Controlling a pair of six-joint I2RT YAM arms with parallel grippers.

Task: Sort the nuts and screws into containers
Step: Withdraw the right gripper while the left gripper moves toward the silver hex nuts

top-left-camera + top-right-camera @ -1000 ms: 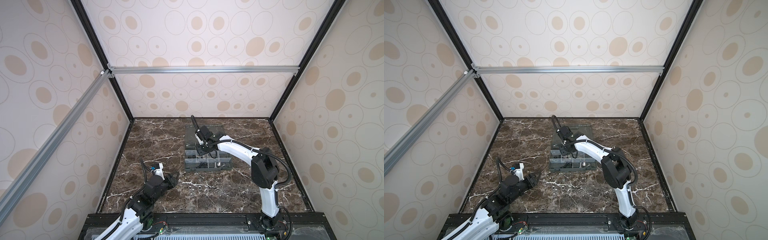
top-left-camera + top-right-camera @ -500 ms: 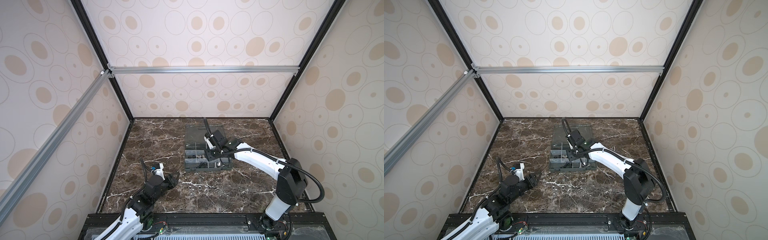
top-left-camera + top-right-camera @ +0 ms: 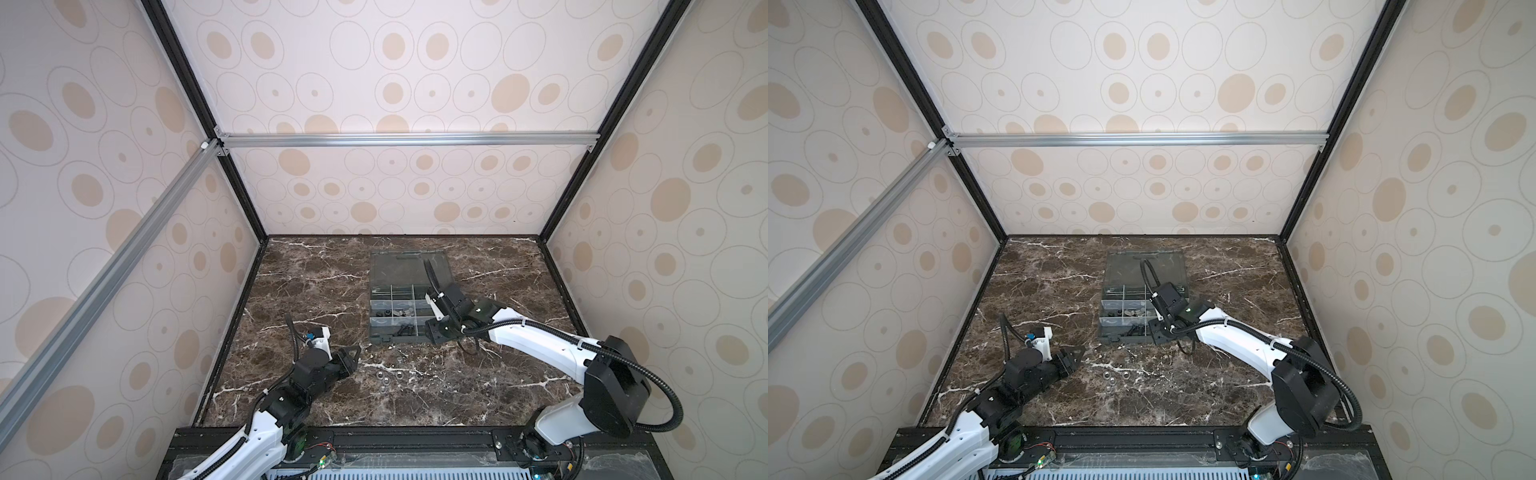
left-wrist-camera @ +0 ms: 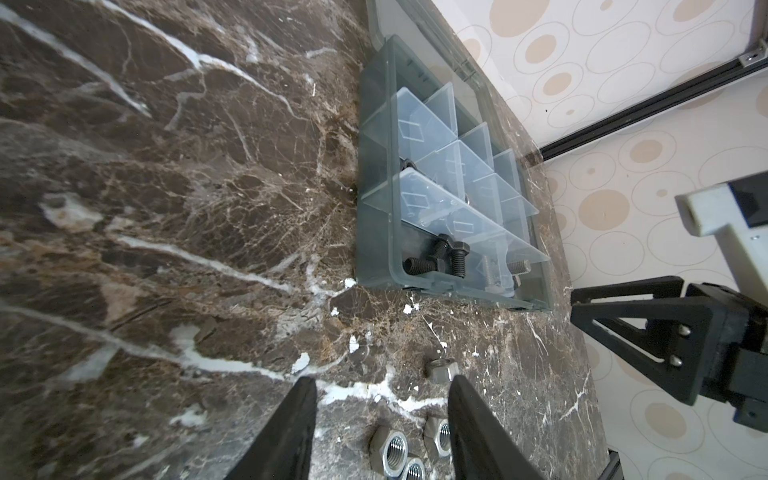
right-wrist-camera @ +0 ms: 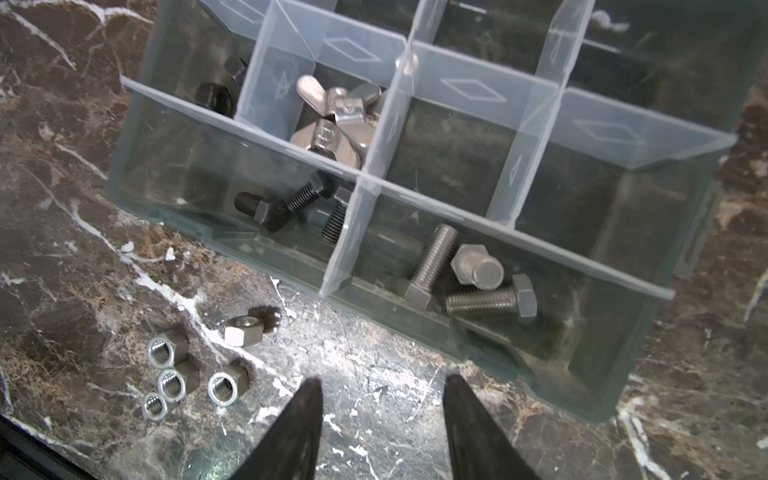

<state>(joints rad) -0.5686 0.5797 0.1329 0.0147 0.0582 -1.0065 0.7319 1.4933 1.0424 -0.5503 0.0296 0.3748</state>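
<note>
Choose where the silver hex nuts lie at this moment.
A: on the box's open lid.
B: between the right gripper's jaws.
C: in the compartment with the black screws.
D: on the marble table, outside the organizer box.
D: the silver hex nuts lie loose on the marble table, outside the organizer box.

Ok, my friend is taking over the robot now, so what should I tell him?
Left end effector: open, empty, next to the silver nuts.
Right end effector: open, empty, in front of the organizer box.
Done: black screws and silver screws lie in separate compartments.
Left to do: five silver nuts sit loose on the table.
</note>
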